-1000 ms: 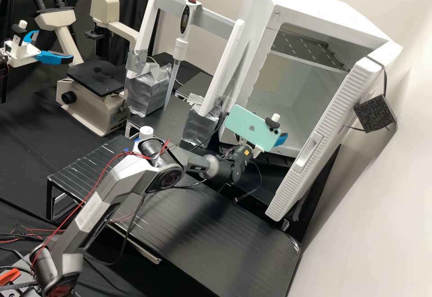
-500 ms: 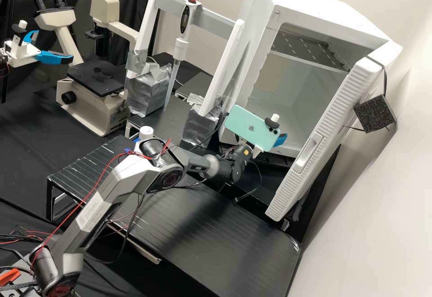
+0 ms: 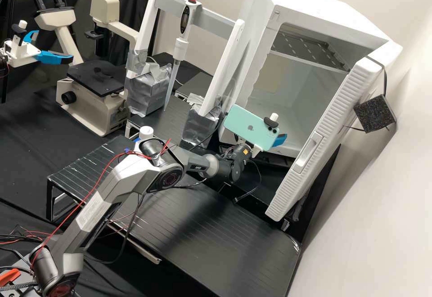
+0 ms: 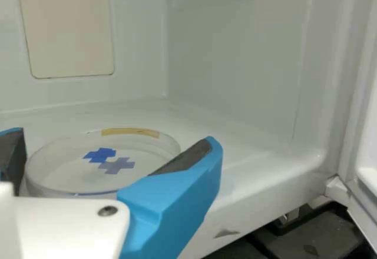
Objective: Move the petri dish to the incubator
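The gripper (image 3: 273,141) is at the open mouth of the incubator (image 3: 288,94), low down by its floor, largely behind a mint-green phone. In the wrist view the gripper (image 4: 112,159) has its blue fingers wide apart and open. Between them is the clear round petri dish (image 4: 65,168), flat at the incubator's floor, with blue crosses and a tan strip. The right fingertip stands out past the dish's rim; whether either pad touches the dish lower down is hidden. The incubator's white inner walls (image 4: 235,65) rise around it.
The incubator door (image 3: 333,126) stands open on the right. A pipette (image 3: 181,47) hangs in a white frame beside the incubator, with a microscope (image 3: 96,78) farther left. A wire rack (image 3: 310,47) spans the incubator's upper part.
The gripper and the phone mounted on it have shifted very slightly left in the high view. The incubator and its door have stayed put.
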Robot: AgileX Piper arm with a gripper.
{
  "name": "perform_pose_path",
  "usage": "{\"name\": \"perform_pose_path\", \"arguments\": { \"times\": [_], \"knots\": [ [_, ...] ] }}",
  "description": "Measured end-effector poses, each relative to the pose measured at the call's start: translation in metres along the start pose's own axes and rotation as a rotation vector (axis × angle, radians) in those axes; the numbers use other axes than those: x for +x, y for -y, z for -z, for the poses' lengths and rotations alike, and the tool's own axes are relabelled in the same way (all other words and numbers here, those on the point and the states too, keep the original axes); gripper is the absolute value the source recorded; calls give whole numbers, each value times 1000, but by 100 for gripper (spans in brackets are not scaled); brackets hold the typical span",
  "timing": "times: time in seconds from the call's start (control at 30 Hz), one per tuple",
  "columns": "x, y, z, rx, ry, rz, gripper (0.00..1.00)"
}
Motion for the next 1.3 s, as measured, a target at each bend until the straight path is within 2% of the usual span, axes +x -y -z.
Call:
{"name": "perform_pose_path", "arguments": {
  "times": [0.3,0.53,0.7,0.93,1.1,1.3],
  "knots": [
    [-11,1,3,6,-9,9,100],
    [-37,-6,-3,8,-17,5,100],
    [-62,-11,-10,31,0,-9,100],
    [-99,-11,-11,85,15,-44,100],
    [-128,-10,-8,61,7,-90,100],
    [-156,-4,-8,68,3,-125,100]
  ]
}}
